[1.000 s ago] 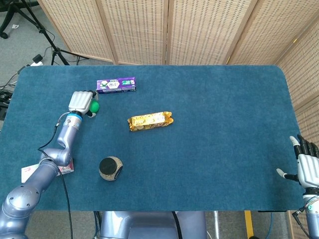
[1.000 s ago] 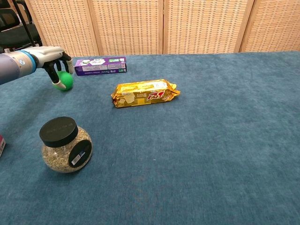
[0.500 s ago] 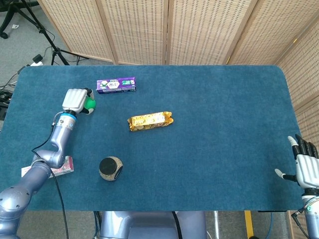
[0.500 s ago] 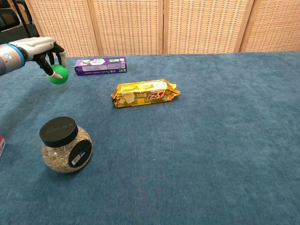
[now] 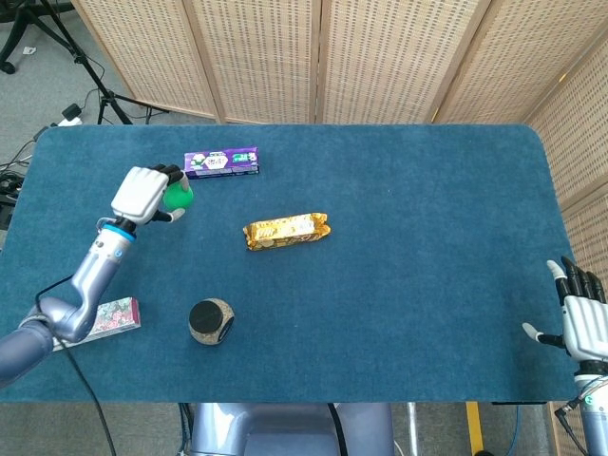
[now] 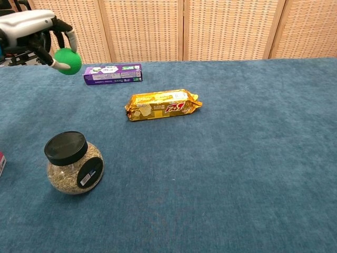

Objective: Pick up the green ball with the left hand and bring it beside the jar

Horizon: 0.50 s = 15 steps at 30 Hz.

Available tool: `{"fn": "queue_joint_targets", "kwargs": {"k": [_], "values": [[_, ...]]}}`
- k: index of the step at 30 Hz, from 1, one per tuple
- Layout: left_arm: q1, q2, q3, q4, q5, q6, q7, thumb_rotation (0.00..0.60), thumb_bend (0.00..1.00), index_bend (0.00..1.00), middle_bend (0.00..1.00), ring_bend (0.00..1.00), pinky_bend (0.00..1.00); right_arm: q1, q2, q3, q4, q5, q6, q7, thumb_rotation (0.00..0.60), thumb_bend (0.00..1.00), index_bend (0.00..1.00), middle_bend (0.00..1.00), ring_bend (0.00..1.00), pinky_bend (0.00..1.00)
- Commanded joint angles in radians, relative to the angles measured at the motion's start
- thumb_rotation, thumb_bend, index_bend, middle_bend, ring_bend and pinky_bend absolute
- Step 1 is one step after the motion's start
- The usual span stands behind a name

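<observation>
My left hand [image 5: 142, 195] [image 6: 32, 32] holds the green ball [image 5: 177, 197] [image 6: 68, 61] lifted well above the blue table, at the far left, near the purple box. The jar [image 5: 210, 321] [image 6: 73, 163], round with a black lid and a seed-like filling, stands upright near the table's front left, well below and nearer than the ball. My right hand [image 5: 579, 315] hangs at the table's front right corner with its fingers spread and nothing in it; the chest view does not show it.
A purple box [image 5: 221, 162] [image 6: 112, 74] lies at the back left, close to the held ball. A gold snack pack [image 5: 286, 230] [image 6: 162, 104] lies mid-table. A small pink-and-white packet [image 5: 104, 317] sits at the front left edge under my left forearm.
My left hand has lifted the green ball off the table and carried it upward, a little toward the purple box. The right hand has barely moved.
</observation>
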Motion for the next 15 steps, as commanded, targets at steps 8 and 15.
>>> {"fn": "queue_joint_targets", "kwargs": {"k": [8,15], "values": [[0.177,0.190,0.192,-0.275,0.279,0.311,0.037,0.600,0.31,0.56,0.47,0.47,0.57,-0.006,0.003,-0.006,-0.015,-0.020,0.018,-0.003,0.600,0.00,0.00,0.00,0.00,0.00],[0.208,0.181,0.233,-0.309,0.379,0.402,0.048,0.600,0.30,0.57,0.47,0.46,0.57,-0.007,0.007,-0.008,-0.024,-0.028,0.025,-0.003,0.600,0.00,0.00,0.00,0.00,0.00]]}}
